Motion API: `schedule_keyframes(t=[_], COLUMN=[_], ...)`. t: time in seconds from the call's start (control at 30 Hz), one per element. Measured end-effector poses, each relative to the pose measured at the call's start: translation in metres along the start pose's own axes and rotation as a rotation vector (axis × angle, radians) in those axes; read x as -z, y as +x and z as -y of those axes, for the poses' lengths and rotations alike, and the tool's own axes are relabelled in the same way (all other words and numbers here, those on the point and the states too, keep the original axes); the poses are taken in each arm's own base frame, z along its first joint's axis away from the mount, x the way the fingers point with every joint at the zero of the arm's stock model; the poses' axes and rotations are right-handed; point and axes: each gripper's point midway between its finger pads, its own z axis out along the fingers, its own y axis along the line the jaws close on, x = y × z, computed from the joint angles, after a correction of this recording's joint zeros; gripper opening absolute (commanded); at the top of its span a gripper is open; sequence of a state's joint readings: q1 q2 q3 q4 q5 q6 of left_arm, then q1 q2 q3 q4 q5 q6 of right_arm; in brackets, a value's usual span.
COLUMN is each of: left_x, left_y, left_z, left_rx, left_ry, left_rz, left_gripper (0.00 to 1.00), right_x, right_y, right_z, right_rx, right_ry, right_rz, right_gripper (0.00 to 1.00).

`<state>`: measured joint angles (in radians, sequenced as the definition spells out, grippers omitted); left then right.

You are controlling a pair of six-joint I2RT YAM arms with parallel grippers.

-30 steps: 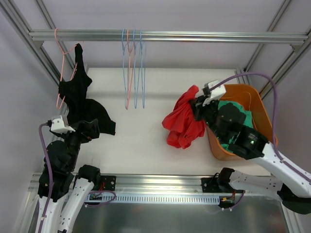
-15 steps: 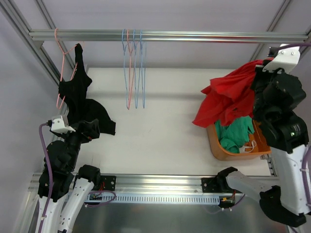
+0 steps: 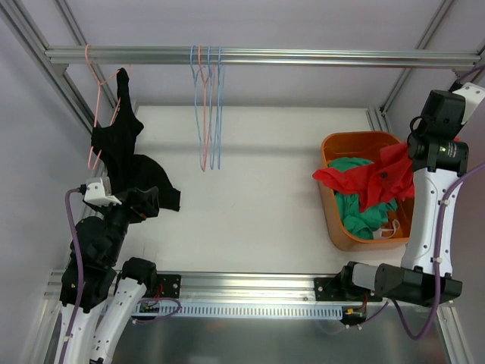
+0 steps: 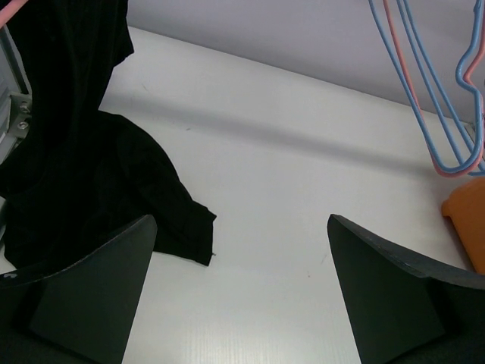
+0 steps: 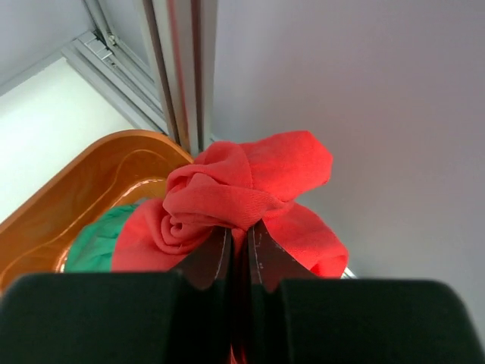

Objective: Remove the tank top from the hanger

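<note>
At the left edge of the desk, the black tank top was seen still hung on the pink hanger from the rail, with its lower part spilled onto the desk. The left claw was held wide open near the hem with nothing between its jaws. The removal was therefore judged not yet begun: grasping the garment and pulling it free were both left to do. Farther right, empty hangers were hung mid-rail. At the right edge, a red garment was pinched in the clenched right claw over the orange basket, in which green cloth was lying. The strap over the hanger was shown only by the top view, while the left wrist view gave just the hem and the gaping jaws. The pinch on the red fabric was made plain only by the right wrist view; from above it was hidden behind the wrist.
</note>
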<state>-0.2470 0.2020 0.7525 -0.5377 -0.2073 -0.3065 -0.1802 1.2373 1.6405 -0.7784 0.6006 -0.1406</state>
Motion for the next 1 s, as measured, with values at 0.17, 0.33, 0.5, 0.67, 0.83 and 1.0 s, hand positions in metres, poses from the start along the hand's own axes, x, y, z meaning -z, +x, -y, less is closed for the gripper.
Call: schedule_keyframes(t=[0.17, 0.33, 0.5, 0.67, 0.83, 1.0], left_x=[0.000, 0.000, 0.000, 0.000, 0.000, 0.003], left_y=[0.001, 0.000, -0.001, 0.000, 0.000, -0.005], left_z=[0.003, 0.001, -0.001, 0.000, -0.001, 0.002], left_rx=[0.000, 0.001, 0.006, 0.008, 0.008, 0.005], left_ry=[0.015, 0.003, -0.005, -0.004, -0.005, -0.001], left_rz=[-0.005, 0.000, 0.003, 0.003, 0.003, -0.007], left_gripper=[0.99, 0.99, 0.99, 0.99, 0.99, 0.99], right_x=[-0.012, -0.022, -0.046, -0.066, -0.075, -0.074], right_y=[0.008, 0.097, 0.237, 0.267, 0.263, 0.253], right_z=[-0.027, -0.092, -0.130, -0.144, -0.143, -0.145], right_rx=[-0.020, 0.053, 0.140, 0.123, 0.020, -0.066], right_ry=[-0.091, -0.262, -0.321, -0.302, -0.276, -0.296], right_rz=[-0.044, -0.171, -0.467, -0.531, -0.534, -0.534], right_gripper=[0.00, 0.00, 0.00, 0.00, 0.07, 0.49])
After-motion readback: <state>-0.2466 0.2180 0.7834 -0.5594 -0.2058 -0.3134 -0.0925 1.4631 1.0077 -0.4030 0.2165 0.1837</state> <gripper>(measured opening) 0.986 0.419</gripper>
